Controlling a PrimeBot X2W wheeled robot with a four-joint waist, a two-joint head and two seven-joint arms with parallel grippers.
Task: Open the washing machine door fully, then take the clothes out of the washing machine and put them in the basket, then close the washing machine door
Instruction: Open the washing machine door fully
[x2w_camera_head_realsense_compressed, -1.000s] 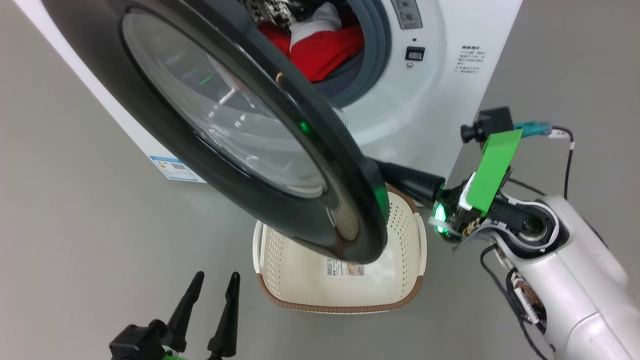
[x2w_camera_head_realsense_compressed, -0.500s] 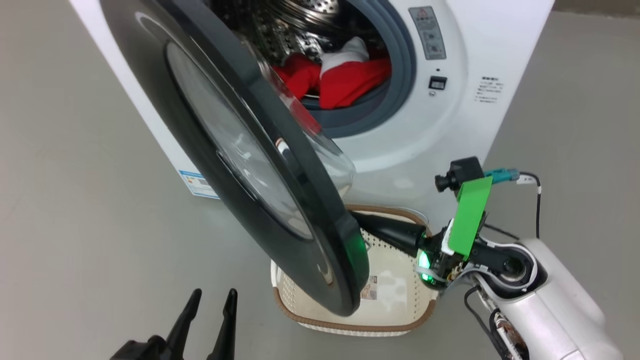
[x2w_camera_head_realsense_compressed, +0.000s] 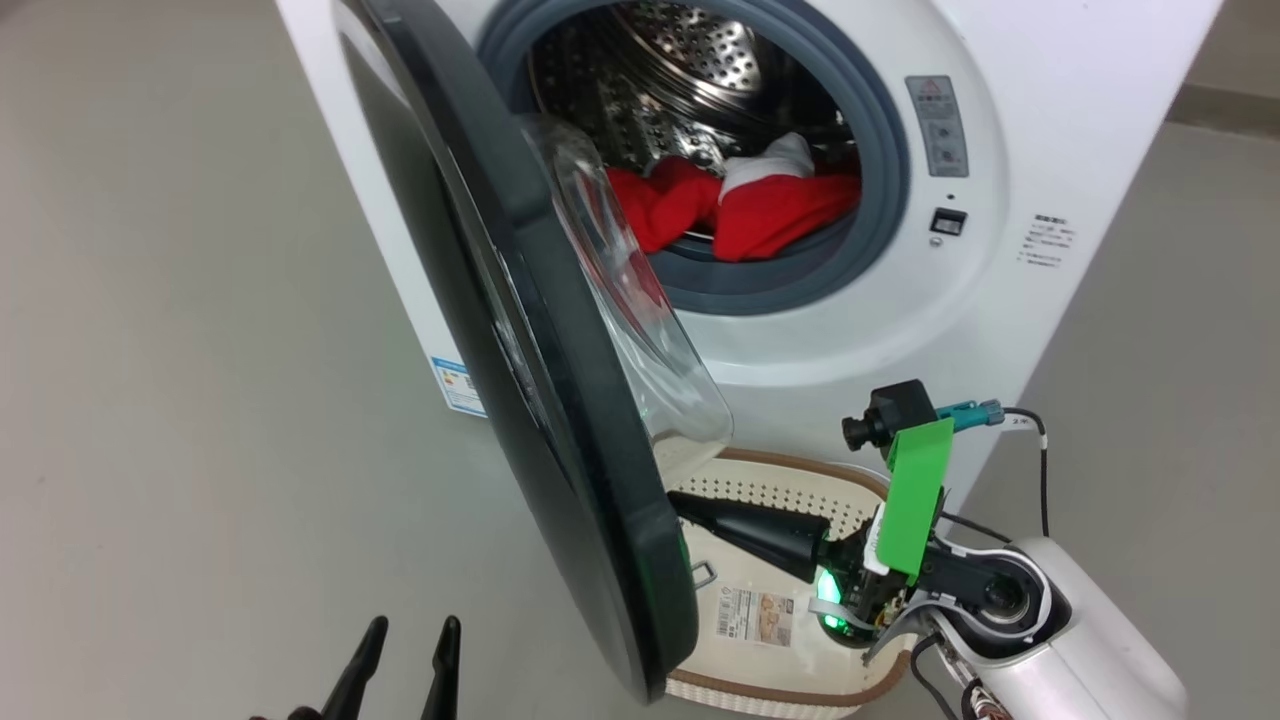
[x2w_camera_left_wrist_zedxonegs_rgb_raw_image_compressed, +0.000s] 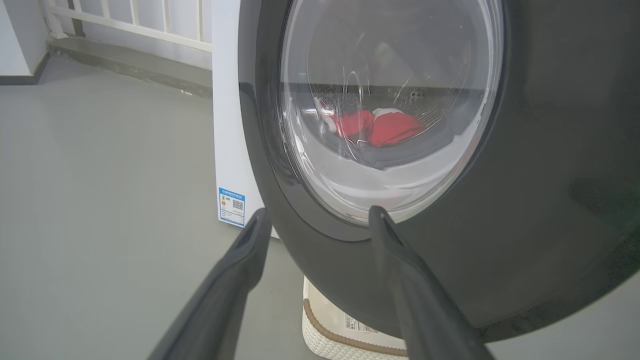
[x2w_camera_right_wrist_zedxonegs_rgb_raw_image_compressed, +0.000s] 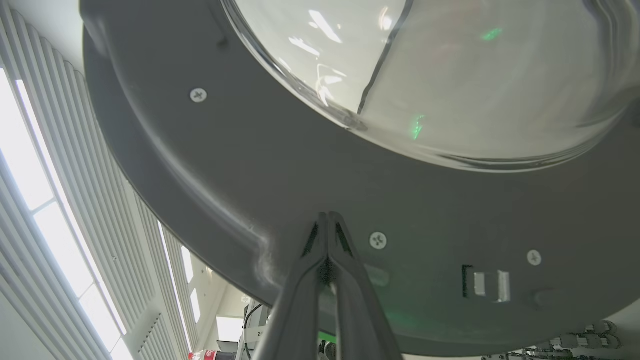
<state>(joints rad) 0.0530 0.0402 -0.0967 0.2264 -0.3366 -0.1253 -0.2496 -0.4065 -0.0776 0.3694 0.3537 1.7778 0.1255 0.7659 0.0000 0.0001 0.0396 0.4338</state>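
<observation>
Right wrist view: right gripper (x2w_camera_right_wrist_zedxonegs_rgb_raw_image_compressed: 327, 216) closed, tips at door (x2w_camera_right_wrist_zedxonegs_rgb_raw_image_compressed: 225, 165) — head view: left gripper (x2w_camera_head_realsense_compressed: 414, 622) spread, empty.

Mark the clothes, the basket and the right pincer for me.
clothes (x2w_camera_head_realsense_compressed: 770, 215), head view, on the red fabric.
basket (x2w_camera_head_realsense_compressed: 780, 492), head view, on its perforated far wall.
right pincer (x2w_camera_right_wrist_zedxonegs_rgb_raw_image_compressed: 327, 218), right wrist view, between its shut fingertips.

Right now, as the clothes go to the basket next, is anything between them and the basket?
Yes. Between the clothes and the basket, the part-open washing machine door hangs over the basket's left side, and the shut right gripper lies across it, tips against the door's inner face.
</observation>
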